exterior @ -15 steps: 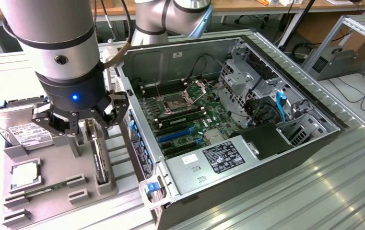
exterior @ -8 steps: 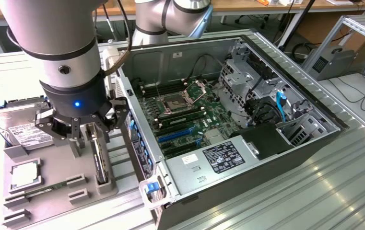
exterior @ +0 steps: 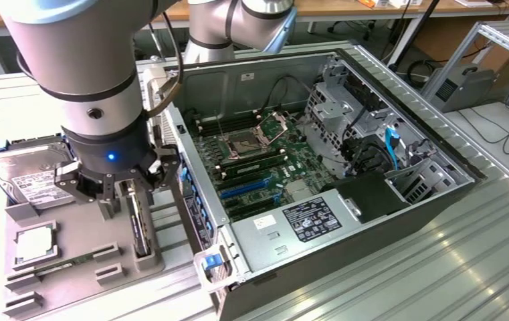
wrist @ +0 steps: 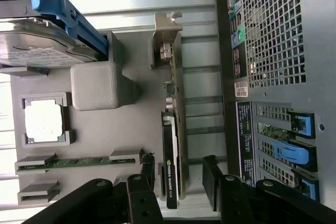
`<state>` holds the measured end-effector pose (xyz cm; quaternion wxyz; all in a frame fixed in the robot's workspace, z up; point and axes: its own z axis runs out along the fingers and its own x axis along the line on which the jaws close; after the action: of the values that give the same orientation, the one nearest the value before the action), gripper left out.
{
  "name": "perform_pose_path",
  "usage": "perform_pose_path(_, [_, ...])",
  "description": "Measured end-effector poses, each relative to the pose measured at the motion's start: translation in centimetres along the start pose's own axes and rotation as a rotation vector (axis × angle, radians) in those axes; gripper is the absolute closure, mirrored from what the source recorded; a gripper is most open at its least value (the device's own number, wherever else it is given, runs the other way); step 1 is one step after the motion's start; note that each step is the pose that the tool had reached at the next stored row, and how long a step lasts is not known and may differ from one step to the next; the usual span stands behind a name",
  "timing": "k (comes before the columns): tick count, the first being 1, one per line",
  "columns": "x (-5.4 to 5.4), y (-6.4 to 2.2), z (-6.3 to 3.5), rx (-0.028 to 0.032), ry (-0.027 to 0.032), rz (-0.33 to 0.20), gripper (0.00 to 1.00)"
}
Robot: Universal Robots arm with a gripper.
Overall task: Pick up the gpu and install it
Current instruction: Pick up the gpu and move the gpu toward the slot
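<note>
The gpu (wrist: 172, 129) is a thin black-faced card with a silvery bracket. It stands on edge in a slot of the grey holder tray (wrist: 136, 140), beside the open computer case (exterior: 344, 154). My gripper (wrist: 178, 161) hangs just above the card's end, open, with one black finger on each side of the card. A gap shows on both sides of the card. In the exterior view the gripper (exterior: 122, 195) sits over the far end of the gpu (exterior: 141, 234), left of the case wall.
The tray also holds a hard drive with blue rails (exterior: 29, 175), a square processor (exterior: 35, 244) and a green memory stick (exterior: 67, 263). The case lies on its side with the motherboard (exterior: 254, 164) exposed. Its rear panel with blue slot clips (wrist: 294, 153) is close by.
</note>
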<state>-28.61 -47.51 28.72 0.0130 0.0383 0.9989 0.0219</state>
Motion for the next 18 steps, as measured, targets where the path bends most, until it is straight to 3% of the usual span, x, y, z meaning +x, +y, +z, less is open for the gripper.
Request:
perform_pose_path(10, [0.1,0.03,2.14,0.0,-0.0001,0.001,0.5])
perform_pose_path(18, [0.1,0.1,3.29,0.0001,0.0,0.001,0.5])
